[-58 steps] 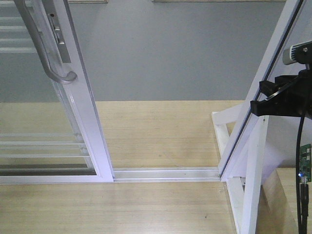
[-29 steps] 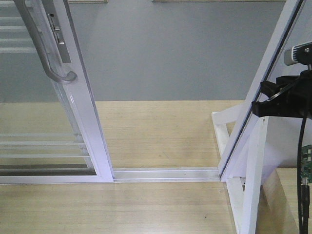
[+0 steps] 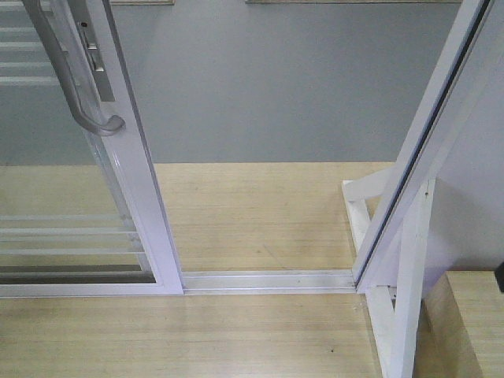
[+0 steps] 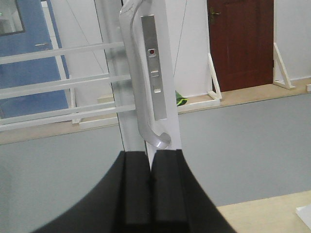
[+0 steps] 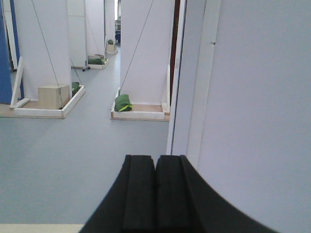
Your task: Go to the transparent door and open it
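transparent door (image 3: 118, 205) slid to left w/ gap open on floor track (image 3: 268, 279), grey handle (image 4: 141, 87) just above left gripper (image 4: 150, 194), jaws closed on nothing, prob. lined up to hook it; right gripper (image 5: 155, 194) jaws closed too, moving away from slanted frame post (image 3: 425, 150).

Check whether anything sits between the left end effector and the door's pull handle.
Nothing visible does. In the left wrist view the closed left end effector points at the lower end of the curved grey handle on the transparent door, with only open air between them.
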Tool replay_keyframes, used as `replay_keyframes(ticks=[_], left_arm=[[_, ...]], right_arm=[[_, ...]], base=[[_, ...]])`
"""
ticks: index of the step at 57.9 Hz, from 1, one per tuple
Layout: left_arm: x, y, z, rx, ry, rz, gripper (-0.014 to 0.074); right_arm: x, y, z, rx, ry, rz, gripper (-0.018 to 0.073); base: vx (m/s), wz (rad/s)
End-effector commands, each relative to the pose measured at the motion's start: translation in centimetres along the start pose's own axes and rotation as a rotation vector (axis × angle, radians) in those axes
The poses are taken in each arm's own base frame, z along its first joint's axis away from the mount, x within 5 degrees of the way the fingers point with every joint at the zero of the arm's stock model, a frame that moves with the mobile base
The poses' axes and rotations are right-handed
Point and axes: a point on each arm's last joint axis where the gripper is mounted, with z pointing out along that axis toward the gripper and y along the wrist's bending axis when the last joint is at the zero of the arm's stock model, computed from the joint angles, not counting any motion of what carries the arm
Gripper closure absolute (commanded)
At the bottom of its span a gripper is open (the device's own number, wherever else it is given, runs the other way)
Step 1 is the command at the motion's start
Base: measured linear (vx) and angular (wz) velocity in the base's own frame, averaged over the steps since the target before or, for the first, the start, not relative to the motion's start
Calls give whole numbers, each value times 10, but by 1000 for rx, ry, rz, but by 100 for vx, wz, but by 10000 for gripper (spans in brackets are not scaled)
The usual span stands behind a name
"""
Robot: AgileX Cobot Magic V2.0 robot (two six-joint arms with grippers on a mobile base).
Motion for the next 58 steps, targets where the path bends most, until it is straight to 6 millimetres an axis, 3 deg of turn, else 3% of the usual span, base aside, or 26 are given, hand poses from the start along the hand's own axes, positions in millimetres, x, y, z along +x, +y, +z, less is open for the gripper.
replay_keyframes(ticks=[1,5,13,20,58], left_arm=[[-2,-1,2,8,-47,-13,603],[-2,-1,2,8,-47,-13,603],[-2,-1,2,8,-47,-13,603],[-1,-1,2,8,-45,-13,603],[-1,-1,2,8,-45,-13,603]], right_arm=[[3,-1,-12,21,-85,-12,571],[17,0,-19,22,-84,10,568],[23,1,-33,8,-61,-3,567],[30,2,-31,-2,21,4,567],[32,2,-31,-5,47,3,565]], base=[[0,0],[0,0],[0,0],[0,0],[0,0]])
